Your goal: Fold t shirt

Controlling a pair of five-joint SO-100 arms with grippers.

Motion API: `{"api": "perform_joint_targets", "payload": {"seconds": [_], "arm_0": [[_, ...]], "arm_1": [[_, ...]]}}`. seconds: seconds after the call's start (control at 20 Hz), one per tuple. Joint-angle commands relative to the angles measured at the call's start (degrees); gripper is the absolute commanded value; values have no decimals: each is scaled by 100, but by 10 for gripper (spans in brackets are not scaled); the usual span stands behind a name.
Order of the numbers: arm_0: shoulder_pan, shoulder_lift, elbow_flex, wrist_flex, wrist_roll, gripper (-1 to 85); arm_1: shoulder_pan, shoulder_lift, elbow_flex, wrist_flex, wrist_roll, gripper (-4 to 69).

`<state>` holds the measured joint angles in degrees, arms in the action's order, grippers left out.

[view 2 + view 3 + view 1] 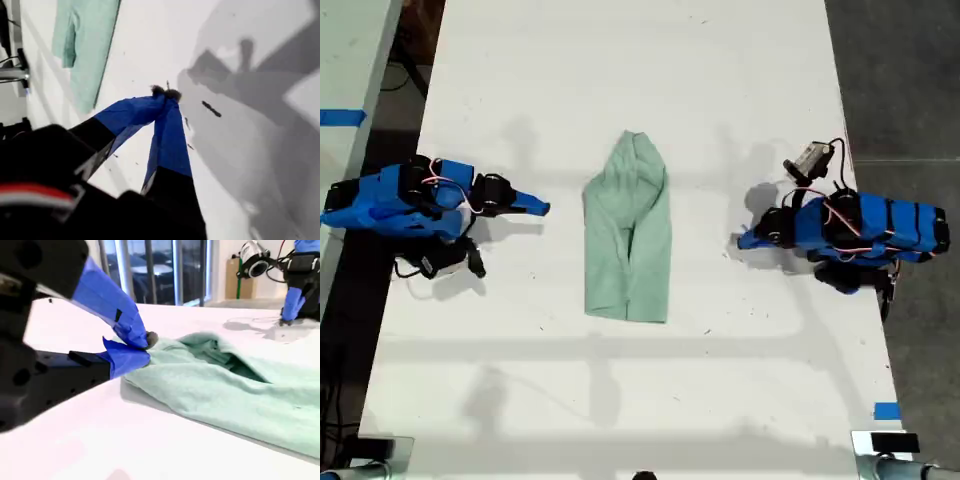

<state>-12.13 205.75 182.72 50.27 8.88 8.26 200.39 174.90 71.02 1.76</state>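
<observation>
Blue jaws of my first gripper [165,94] meet at the tips in the first wrist view, shut with nothing in them, pointed down at the white table [150,45]. Small dark specks lie on the table near the tips. T shirt [85,45] shows well beyond them, apart.

My second gripper [145,349] also has its jaws together, empty, low over the table [100,440]. In the second wrist view the tips line up with the near edge of the t shirt [225,390]. Contact cannot be told from that view.

Exterior view: t shirt [628,240] lies mid-table [620,400] as a narrow, wrinkled strip, folded lengthwise, running top to bottom of the view, with a rounded, narrower upper end and a squarer lower end. My second gripper [540,208] is toward the exterior view's left, tip aimed at the t shirt with bare table between them. My first gripper [745,240] is toward the exterior view's right, also aimed at the t shirt, also apart from it. Both arms are low over the table.

A small camera [810,158] sits on the first arm, seen too across the t shirt in the second wrist view [255,262]. Blue tape [887,410] marks the table edge at the exterior view's lower right.
</observation>
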Motion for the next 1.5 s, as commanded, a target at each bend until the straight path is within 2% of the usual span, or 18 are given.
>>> {"api": "perform_joint_targets", "payload": {"seconds": [0.0,0.05,0.15,0.2,0.3,0.35,0.4,0.5,0.55,0.75,0.95,1.1,1.15,1.2,1.3,1.45], "arm_0": [[360,-281,-510,-290,-519,-1],[598,-826,-888,-466,-686,6],[1002,-2505,-1854,-949,-791,104],[1169,-3375,-2276,-1222,-791,123],[1503,-4808,-2830,-1934,-545,125],[1714,-5458,-3041,-2250,-492,126],[1898,-6144,-3313,-2435,-510,126],[2232,-7567,-3946,-2593,-677,134],[2364,-8262,-4254,-2610,-782,145],[2531,-10318,-5502,-2382,-1028,190],[2487,-10995,-6021,-2373,-1266,192],[2452,-11514,-6390,-2373,-1283,175],[2452,-11777,-6636,-2382,-1055,108],[2443,-12120,-7022,-2171,-932,-1],[2558,-12639,-7875,-1406,-861,-1],[2883,-12683,-8499,-932,-1143,-1]], "arm_1": [[-167,-132,-352,-1037,62,-16],[-220,-510,-492,-1424,176,-16],[-501,-2153,-1046,-2593,158,21],[-659,-3349,-1696,-2953,97,33],[-1028,-5607,-3287,-3120,-105,95],[-1160,-6425,-3753,-3454,-211,127],[-1266,-6987,-3841,-4078,-255,160],[-1441,-7840,-3656,-5300,-149,157],[-1529,-8253,-3779,-5476,-88,159],[-1846,-9853,-5291,-4808,-88,164],[-1960,-10951,-6328,-4737,-167,177],[-1995,-11584,-7075,-4456,-237,181],[-2021,-11725,-7251,-4342,-185,32],[-2074,-11804,-7356,-4298,-105,5],[-2241,-11927,-7664,-4096,-35,5],[-2522,-12032,-8402,-3472,44,5]]}}
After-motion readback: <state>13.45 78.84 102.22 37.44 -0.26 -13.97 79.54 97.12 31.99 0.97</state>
